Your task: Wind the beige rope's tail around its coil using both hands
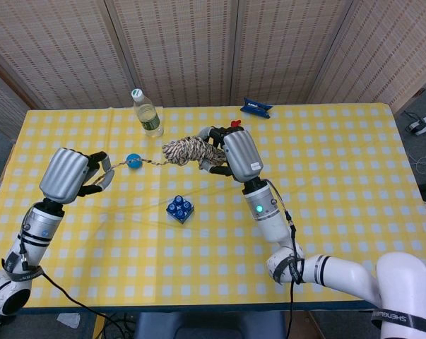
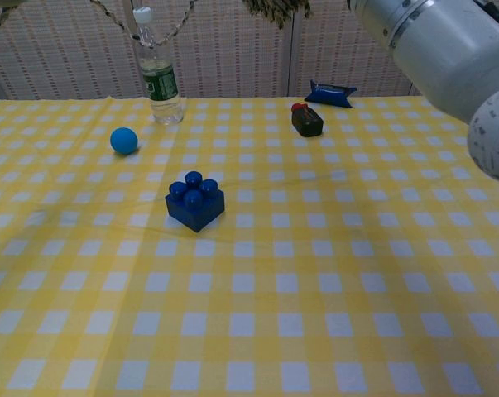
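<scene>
Gripping the coil (image 1: 188, 150), right hand (image 1: 235, 154); left hand (image 1: 71, 174) holds its tail (image 1: 143, 163).

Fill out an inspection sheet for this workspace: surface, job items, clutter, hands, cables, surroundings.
Surface: yellow-and-white checked tablecloth, flat.
Job's things: beige rope coil held above the table; rope tail spans between the hands.
Clutter: blue toy brick, small blue ball, clear plastic bottle, blue packet, dark object with red tip.
Hands: right hand holds the coil; left hand grips the tail.
Cables: black cable along the left arm.
Surroundings: woven reed screens.
</scene>
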Available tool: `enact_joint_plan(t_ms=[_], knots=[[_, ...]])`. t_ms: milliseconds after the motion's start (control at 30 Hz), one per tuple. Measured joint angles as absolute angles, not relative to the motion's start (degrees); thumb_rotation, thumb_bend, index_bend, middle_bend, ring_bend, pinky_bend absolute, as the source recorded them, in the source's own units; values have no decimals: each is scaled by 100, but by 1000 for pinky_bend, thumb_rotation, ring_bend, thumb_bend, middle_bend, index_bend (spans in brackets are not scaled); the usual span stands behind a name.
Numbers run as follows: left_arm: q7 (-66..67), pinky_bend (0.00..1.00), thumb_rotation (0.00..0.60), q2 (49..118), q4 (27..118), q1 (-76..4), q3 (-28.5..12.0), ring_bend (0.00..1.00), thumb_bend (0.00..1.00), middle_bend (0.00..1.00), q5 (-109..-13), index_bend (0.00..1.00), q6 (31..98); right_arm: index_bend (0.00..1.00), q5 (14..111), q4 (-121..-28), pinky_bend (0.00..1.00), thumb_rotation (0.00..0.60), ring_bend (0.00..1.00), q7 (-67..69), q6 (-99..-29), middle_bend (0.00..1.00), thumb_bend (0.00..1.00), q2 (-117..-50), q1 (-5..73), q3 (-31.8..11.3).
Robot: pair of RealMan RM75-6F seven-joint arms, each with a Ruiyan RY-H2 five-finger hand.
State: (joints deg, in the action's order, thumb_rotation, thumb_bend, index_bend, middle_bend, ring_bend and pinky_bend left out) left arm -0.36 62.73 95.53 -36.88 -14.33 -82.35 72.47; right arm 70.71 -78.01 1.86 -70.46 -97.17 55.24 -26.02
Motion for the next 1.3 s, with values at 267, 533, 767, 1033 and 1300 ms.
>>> enact_joint_plan(t_ms=[267,533,767,1033,1300], knots=[[267,1000,600,6252,9936,-3847,-1458,957,438,1000,-9014,746,7476,879,6568,-7887,571,600,567,-474,-6808,736,410,-9893,5761,-2813],[312,1000,599,6253,10178,-4121,-1490,956,438,1000,-9382,746,7349,879,6203,-7808,571,600,568,-997,-6572,736,407,-10013,5984,-2908],[-40,1000,600,6287,10331,-4401,-1588,954,438,1000,-9312,745,7038,880,6340,-7571,571,600,568,-976,-6418,735,336,-10118,6192,-2885],[-442,1000,600,6301,10422,-4630,-1714,947,438,1000,-8955,738,6692,887,6850,-7327,571,600,568,-638,-6195,736,286,-10197,6341,-2579],[-534,1000,600,6235,10305,-4693,-1804,940,438,1000,-8515,729,6483,903,7635,-7205,572,600,568,289,-5988,737,257,-10043,6361,-2158]])
